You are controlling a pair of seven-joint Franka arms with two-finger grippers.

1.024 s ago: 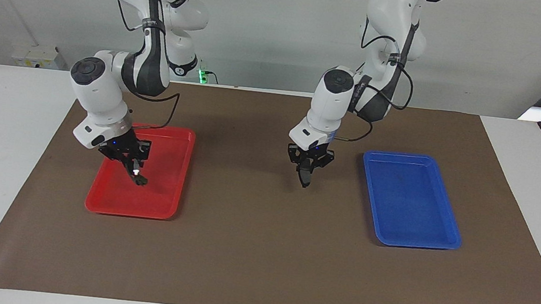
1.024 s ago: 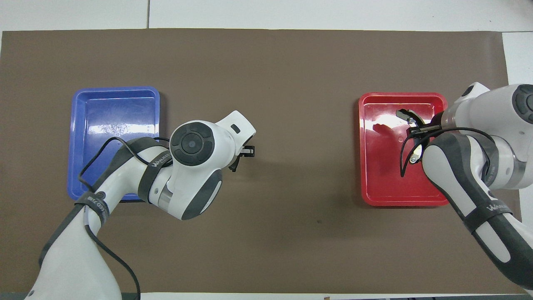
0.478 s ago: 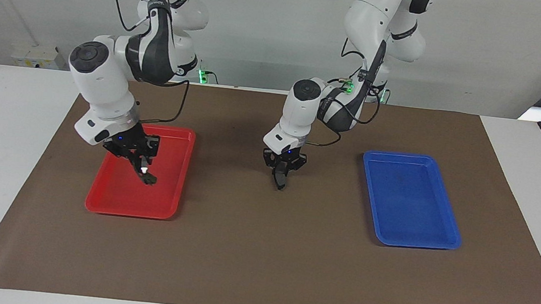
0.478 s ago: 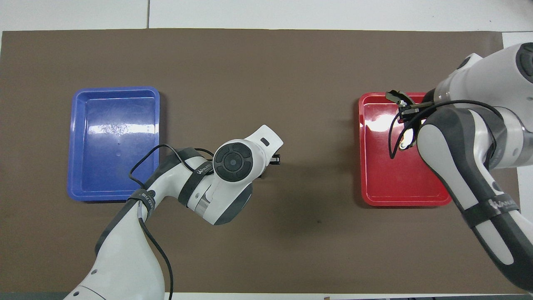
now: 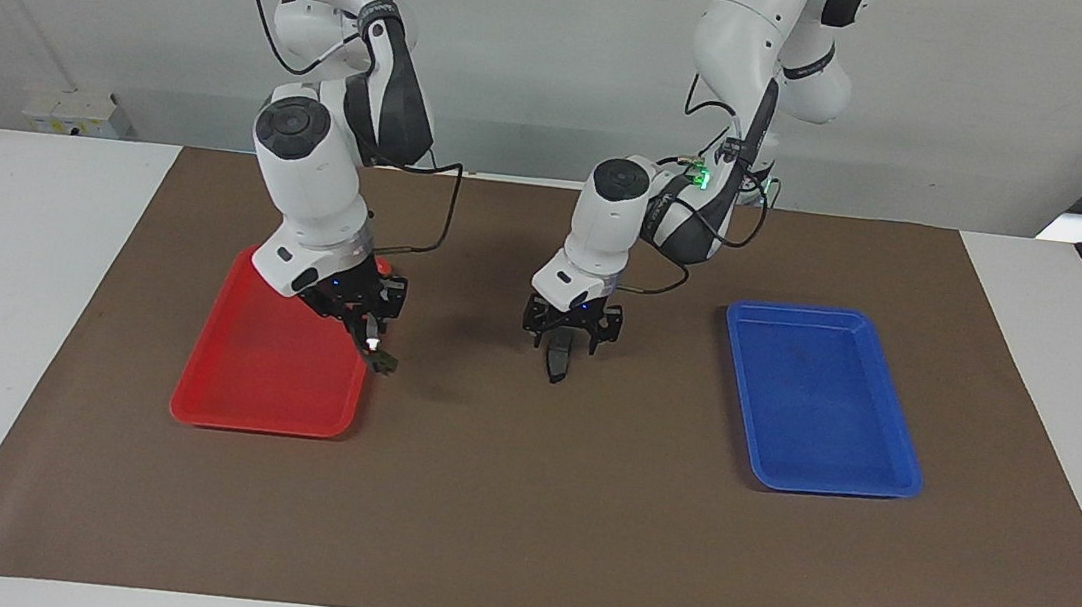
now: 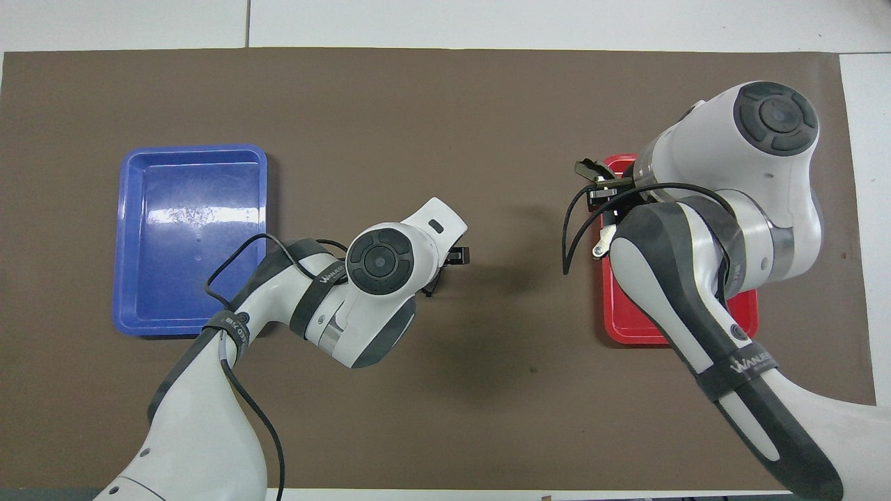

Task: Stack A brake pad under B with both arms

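My right gripper (image 5: 370, 324) is shut on B (image 5: 379, 355), the long black crescent with a shiny spot. It holds B in the air over the red tray's (image 5: 261, 385) edge toward the table's middle. In the overhead view B's tip (image 6: 586, 168) sticks out of the right gripper (image 6: 603, 200). My left gripper (image 5: 561, 338) is letting go of the A brake pad (image 5: 556, 365), a short dark grey pad that is end-down just over the brown mat at the table's middle. In the overhead view the left wrist (image 6: 379, 257) hides the pad.
A blue tray (image 5: 822, 403) lies on the mat toward the left arm's end, also in the overhead view (image 6: 188, 236). The red tray (image 6: 626, 327) lies toward the right arm's end. Both trays hold nothing. The brown mat (image 5: 518, 522) covers most of the table.
My right gripper has carried B from over the red tray's middle to its edge toward the table's middle. My left gripper moved the pad from nearer the blue tray toward the middle, then began to let it go.
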